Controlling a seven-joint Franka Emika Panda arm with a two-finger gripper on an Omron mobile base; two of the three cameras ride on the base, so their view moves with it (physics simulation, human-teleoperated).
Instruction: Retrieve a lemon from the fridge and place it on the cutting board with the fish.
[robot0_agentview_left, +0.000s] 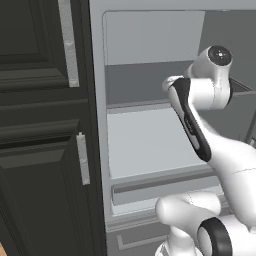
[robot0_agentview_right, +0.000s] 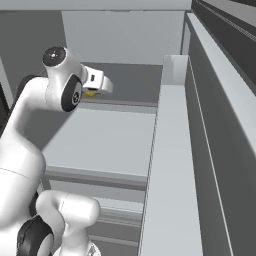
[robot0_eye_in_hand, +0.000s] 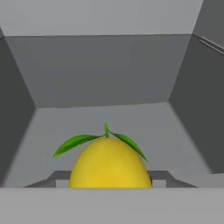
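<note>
The lemon (robot0_eye_in_hand: 109, 168) is bright yellow with green leaves at its top. It sits low and central in the hand view, on a pale shelf deep inside the fridge (robot0_agentview_left: 150, 142). My gripper (robot0_eye_in_hand: 109, 180) has a finger (robot0_eye_in_hand: 59, 178) on each side of the fruit and is still open around it. From the right base view, a sliver of the lemon (robot0_agentview_right: 91, 93) shows under the white hand, which reaches over the upper shelf. The cutting board and the fish are out of view.
The fridge's open door (robot0_agentview_right: 172, 165) stands along the right, close to the arm. Black panelled cabinets (robot0_agentview_left: 40, 125) with silver handles border the fridge on the left. Grey side walls and a back wall (robot0_eye_in_hand: 105, 70) enclose the shelf around the hand.
</note>
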